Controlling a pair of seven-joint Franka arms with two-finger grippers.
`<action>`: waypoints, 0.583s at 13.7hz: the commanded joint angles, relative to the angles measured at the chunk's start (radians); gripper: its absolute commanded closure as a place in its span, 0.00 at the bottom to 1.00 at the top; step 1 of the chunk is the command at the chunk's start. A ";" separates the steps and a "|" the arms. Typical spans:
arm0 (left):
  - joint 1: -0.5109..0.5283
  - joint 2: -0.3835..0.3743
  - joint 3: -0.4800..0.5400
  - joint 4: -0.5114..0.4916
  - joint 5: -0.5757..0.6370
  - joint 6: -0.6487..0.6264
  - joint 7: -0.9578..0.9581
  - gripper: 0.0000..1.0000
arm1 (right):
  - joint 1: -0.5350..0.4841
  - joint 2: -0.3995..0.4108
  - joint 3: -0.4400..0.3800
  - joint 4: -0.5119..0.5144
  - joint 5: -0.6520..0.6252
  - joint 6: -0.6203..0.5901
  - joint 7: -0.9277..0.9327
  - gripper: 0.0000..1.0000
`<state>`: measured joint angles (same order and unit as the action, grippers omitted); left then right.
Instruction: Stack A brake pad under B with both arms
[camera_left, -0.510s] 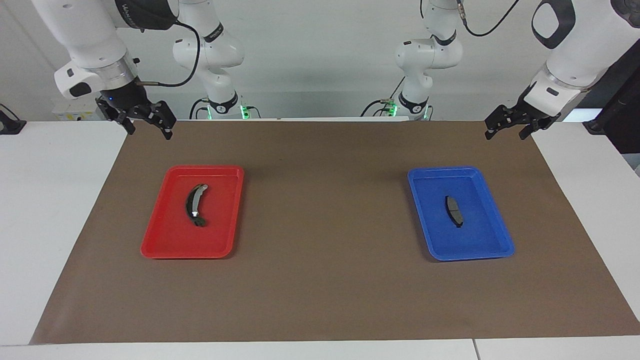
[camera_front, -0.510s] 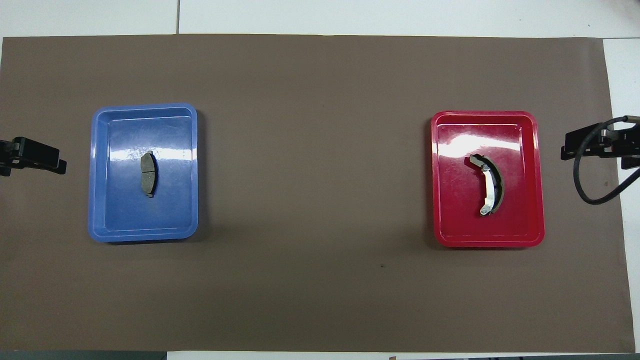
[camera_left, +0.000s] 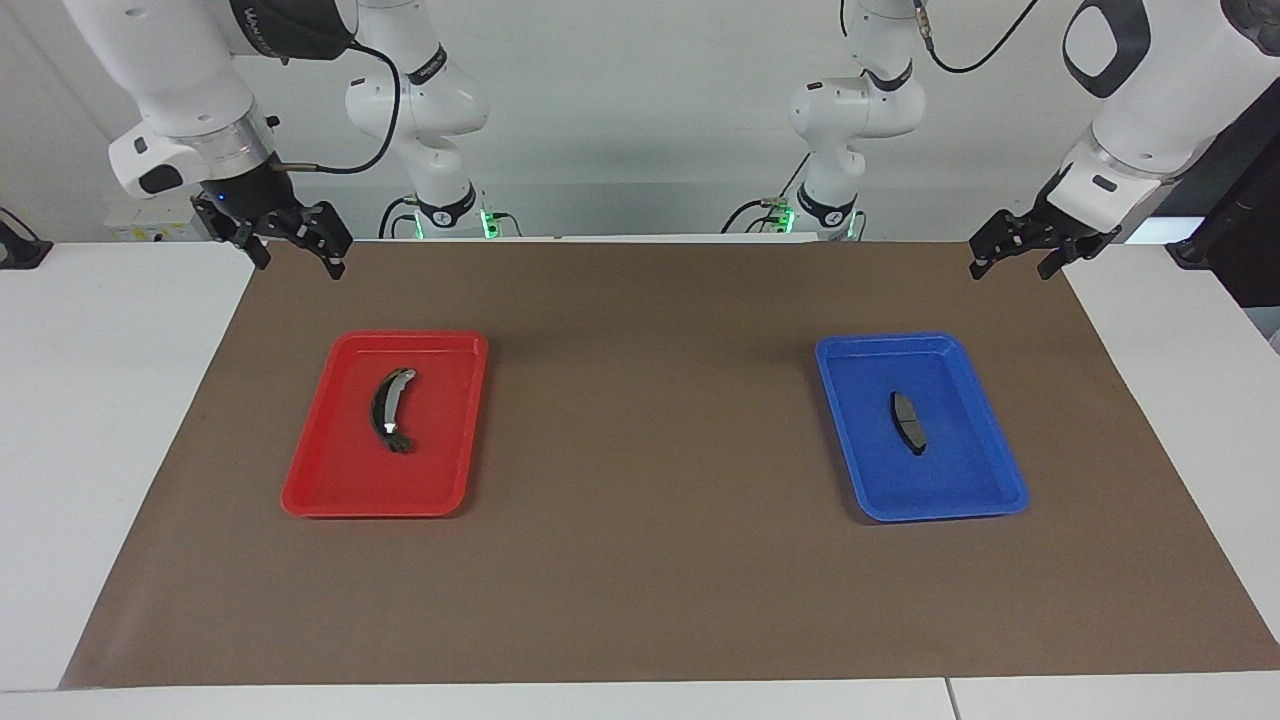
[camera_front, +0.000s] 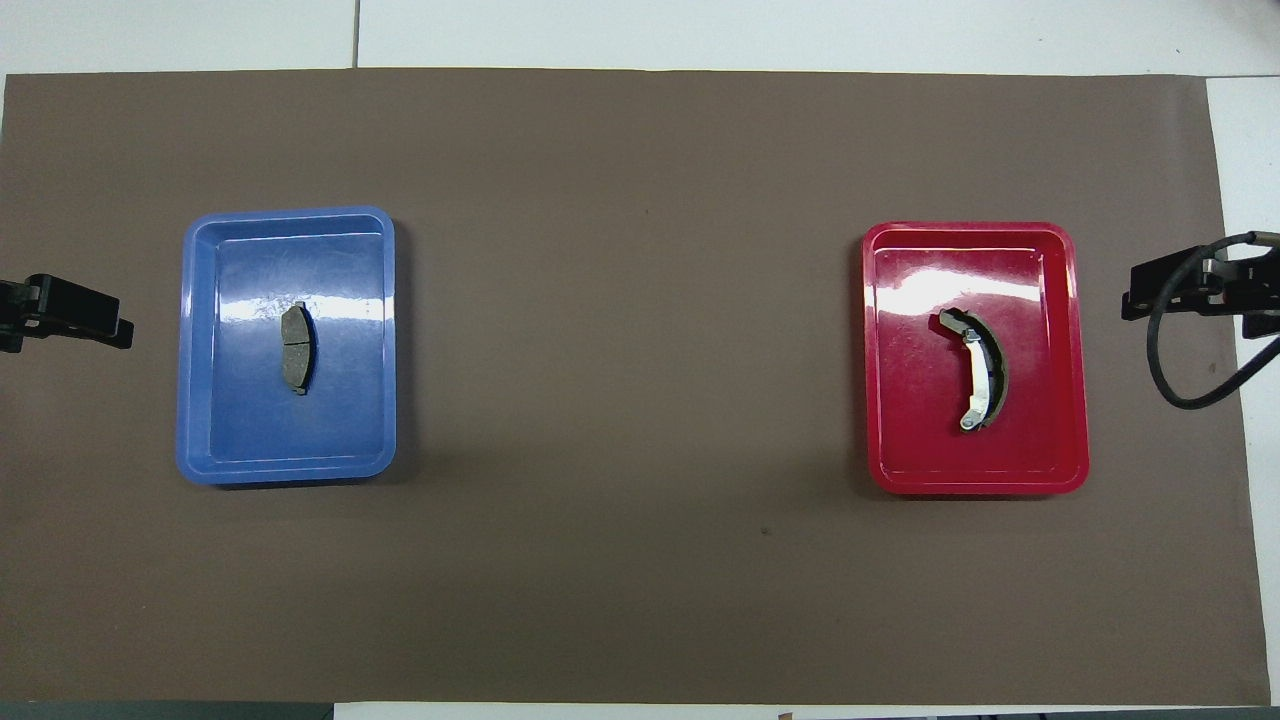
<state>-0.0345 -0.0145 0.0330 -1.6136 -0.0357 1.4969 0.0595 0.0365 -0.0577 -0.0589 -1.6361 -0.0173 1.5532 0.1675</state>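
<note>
Listing across the brown mat: right gripper, jaws spread and empty, over the mat's side edge; B in the red tray; A brake pad in the blue tray (trays well apart); left gripper, likewise spread and empty, over the mat's other side edge.

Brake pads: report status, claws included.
Left claw and right claw open, empty, raised over the mat's two side edges. Short pad in blue tray, long piece in red tray, unstacked. Nothing in the way.
</note>
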 joint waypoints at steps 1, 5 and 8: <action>0.013 -0.030 -0.010 -0.043 0.002 0.011 -0.010 0.01 | -0.010 0.001 0.001 0.010 0.005 -0.013 -0.025 0.01; 0.011 -0.028 -0.010 -0.042 0.014 0.026 -0.015 0.01 | -0.010 0.001 0.001 0.010 0.005 -0.016 -0.023 0.01; 0.010 -0.027 -0.012 -0.037 0.014 0.031 -0.064 0.01 | -0.010 -0.001 0.001 0.009 0.005 -0.016 -0.023 0.01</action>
<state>-0.0344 -0.0147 0.0330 -1.6207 -0.0321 1.5022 0.0256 0.0365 -0.0577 -0.0589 -1.6362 -0.0172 1.5532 0.1675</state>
